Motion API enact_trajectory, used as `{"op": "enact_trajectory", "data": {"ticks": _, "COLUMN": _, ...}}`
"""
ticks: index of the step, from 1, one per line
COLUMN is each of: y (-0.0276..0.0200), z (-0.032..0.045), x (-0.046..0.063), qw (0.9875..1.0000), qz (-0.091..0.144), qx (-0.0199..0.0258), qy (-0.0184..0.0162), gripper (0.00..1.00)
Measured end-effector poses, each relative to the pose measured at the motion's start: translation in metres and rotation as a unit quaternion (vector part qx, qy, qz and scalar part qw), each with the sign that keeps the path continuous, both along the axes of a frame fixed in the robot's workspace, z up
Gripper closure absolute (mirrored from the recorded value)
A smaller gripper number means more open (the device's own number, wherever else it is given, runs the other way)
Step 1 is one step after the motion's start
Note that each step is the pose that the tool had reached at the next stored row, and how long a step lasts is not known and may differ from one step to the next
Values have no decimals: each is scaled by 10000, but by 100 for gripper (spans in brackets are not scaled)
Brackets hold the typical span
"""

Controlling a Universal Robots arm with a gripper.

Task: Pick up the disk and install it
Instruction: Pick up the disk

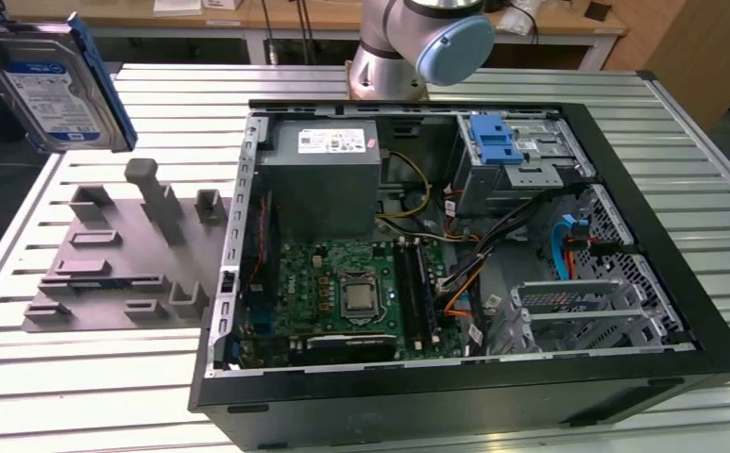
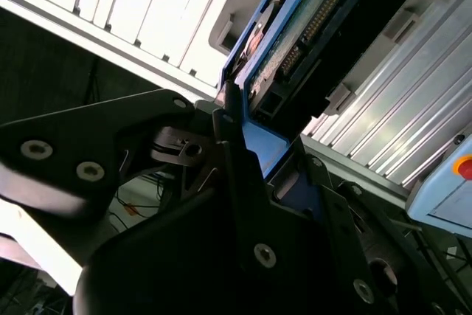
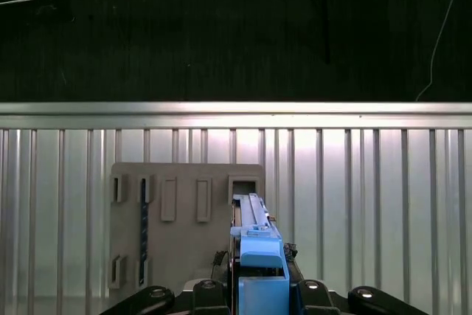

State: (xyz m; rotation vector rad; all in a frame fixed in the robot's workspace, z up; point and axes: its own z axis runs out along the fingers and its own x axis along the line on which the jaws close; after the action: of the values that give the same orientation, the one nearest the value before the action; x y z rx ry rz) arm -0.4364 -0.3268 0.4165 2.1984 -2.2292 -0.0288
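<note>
While the gripper (image 3: 262,294) clamps the disk (image 1: 52,90) by its blue-railed edge, the disk hangs in the air near the grey holder (image 1: 119,250), at the exterior view's left of the open computer case (image 1: 466,396).

There was one disk (image 1: 50,94), one open computer case (image 1: 466,401), one grey holder plate (image 1: 103,262) and one robot arm (image 1: 417,40).

Rectangular silver-grey metal disk (image 1: 56,94) bears a glossy white-and-blue label (image 1: 50,80) and smooth blue plastic rails (image 1: 96,80); slatted aluminium table (image 1: 88,377) shows satin sheen; grey plastic fixture plate (image 1: 131,257) and black metal computer case (image 1: 466,396) appear matt.
</note>
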Motion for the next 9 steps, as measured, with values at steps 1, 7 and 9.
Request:
{"op": "enact_trajectory", "data": {"ticks": 1, "y": 0, "z": 11, "x": 0, "qw": 10000, "qz": 0, "qx": 0, "qy": 0, "gripper": 64}}
{"op": "enact_trajectory", "data": {"ticks": 7, "y": 0, "z": 90, "x": 0, "qw": 10000, "qz": 0, "qx": 0, "qy": 1, "gripper": 64}}
{"op": "enact_trajectory", "data": {"ticks": 9, "y": 0, "z": 118, "x": 0, "qw": 10000, "qz": 0, "qx": 0, "qy": 1, "gripper": 64}}
